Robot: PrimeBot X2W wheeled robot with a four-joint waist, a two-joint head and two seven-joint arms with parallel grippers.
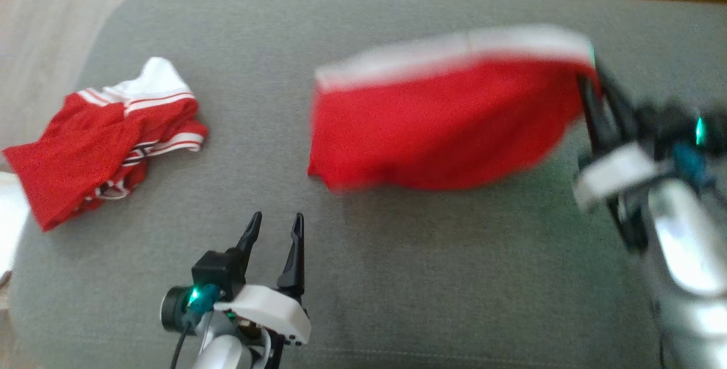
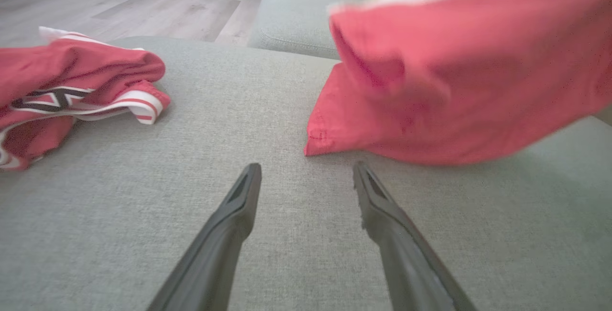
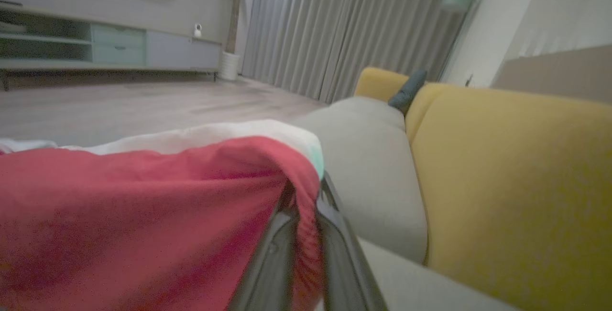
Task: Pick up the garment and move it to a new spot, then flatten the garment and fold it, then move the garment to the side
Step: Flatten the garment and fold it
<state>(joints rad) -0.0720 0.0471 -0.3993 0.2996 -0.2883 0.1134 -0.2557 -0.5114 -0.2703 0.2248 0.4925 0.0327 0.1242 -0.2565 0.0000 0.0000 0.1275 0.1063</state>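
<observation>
Garment [image 1: 443,125], red with a white band, hanging blurred over the right half of the grey sofa cushion [image 1: 397,255]. Lying crumpled well apart at the cushion's left edge: a second red-and-white piece [image 1: 102,142]. Pinching the garment's upper right corner: right tool [image 1: 590,82]; hovering spread and empty near the front: left tool [image 1: 277,218].
</observation>
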